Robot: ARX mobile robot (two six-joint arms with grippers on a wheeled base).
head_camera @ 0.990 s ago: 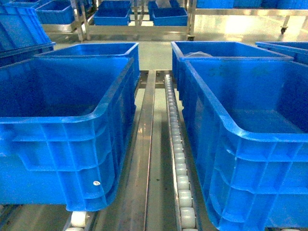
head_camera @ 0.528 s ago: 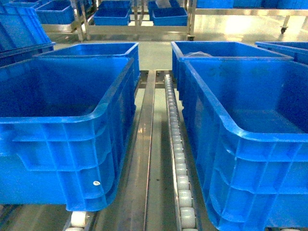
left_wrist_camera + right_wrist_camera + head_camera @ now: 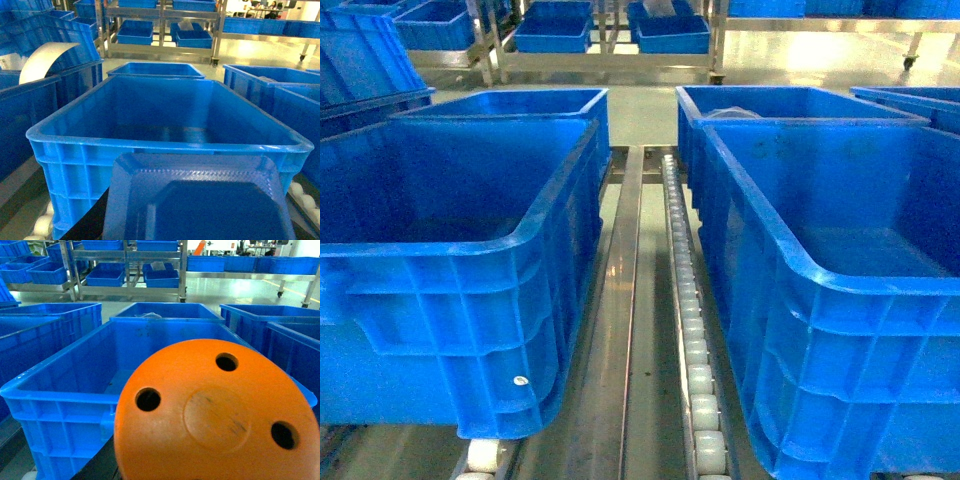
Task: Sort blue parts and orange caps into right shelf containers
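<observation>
A blue part (image 3: 195, 200), a translucent blue squarish piece with a dark centre, fills the bottom of the left wrist view. It hangs just before the rim of a large blue crate (image 3: 165, 142). An orange cap (image 3: 215, 415), round with three dark holes, fills the bottom of the right wrist view in front of another blue crate (image 3: 60, 395). Both pieces sit where the jaws are and hide the fingers. The head view shows neither gripper, only the left crate (image 3: 450, 250) and the right crate (image 3: 790, 260), whose visible interiors look bare.
A roller track (image 3: 692, 330) and a metal rail (image 3: 620, 300) run between the two near crates. More blue crates stand behind them; the far right one (image 3: 800, 100) holds something pale (image 3: 725, 113). Steel racks with blue bins (image 3: 610, 40) line the back.
</observation>
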